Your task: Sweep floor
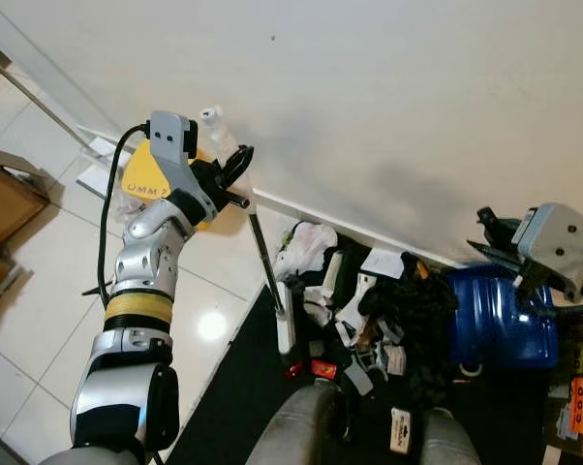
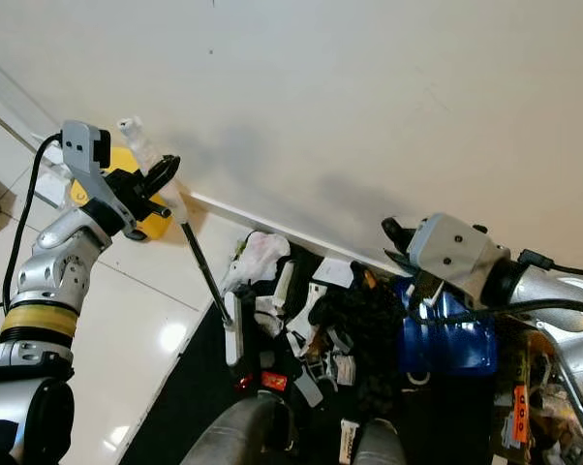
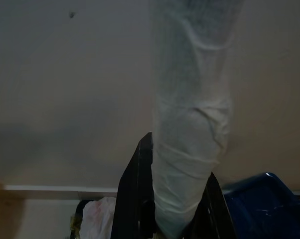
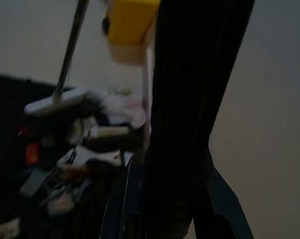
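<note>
My left gripper [image 1: 231, 174] is raised near the wall and shut on the broom's white-wrapped handle [image 3: 190, 149]. A thin dark shaft [image 1: 265, 257] runs down from it to the white broom head [image 1: 286, 325], which rests on the edge of the black mat beside a litter pile [image 1: 369, 300] of papers, wrappers and dark scraps. My right gripper [image 2: 408, 247] is shut on the thick black handle [image 4: 190, 99] of a blue dustpan [image 1: 495, 315], which stands at the right side of the pile against the wall.
A white wall [image 1: 388, 87] with a baseboard runs close behind the pile. A yellow object [image 1: 141, 179] sits by the wall behind my left wrist. A cardboard box [image 1: 6, 199] stands on the tiles far left. My own legs [image 1: 301, 426] stand on the black mat [image 1: 238, 397].
</note>
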Tool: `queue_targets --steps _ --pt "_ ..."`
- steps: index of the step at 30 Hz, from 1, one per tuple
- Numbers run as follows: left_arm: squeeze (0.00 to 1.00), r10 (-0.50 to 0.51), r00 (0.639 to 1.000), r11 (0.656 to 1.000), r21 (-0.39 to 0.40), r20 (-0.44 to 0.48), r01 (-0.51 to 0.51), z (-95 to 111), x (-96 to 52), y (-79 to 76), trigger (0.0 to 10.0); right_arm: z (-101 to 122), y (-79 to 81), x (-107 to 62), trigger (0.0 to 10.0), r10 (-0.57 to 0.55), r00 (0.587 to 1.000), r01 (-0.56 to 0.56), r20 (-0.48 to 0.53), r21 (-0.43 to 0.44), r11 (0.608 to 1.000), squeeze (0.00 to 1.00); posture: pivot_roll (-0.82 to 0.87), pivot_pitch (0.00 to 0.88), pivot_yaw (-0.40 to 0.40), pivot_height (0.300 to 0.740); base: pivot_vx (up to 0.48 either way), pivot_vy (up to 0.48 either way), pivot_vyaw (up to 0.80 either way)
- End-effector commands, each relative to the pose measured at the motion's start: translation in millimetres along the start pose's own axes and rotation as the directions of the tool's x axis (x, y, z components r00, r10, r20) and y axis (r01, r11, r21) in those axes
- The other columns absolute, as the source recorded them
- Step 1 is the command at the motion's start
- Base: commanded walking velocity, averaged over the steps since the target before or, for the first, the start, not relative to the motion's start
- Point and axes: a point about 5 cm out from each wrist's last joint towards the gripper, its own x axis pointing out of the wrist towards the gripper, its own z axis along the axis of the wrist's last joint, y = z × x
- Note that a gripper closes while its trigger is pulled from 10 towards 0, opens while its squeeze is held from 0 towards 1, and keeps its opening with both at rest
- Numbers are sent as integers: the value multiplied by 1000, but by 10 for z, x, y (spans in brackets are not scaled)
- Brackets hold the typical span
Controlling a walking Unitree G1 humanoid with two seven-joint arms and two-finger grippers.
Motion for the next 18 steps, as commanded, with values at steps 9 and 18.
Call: queue_targets --steps 9,18 --pt "0 34 999 999 5 -13 -34 -64 -80 60 10000 -462 374 72 10000 -220 974 226 -57 138 964 0 91 278 168 740 0 0 0" --pt "0 37 999 999 10 -15 -36 -59 -83 75 10000 -215 541 334 10000 -334 939 299 83 280 912 0 97 266 177 740 0 0 0"
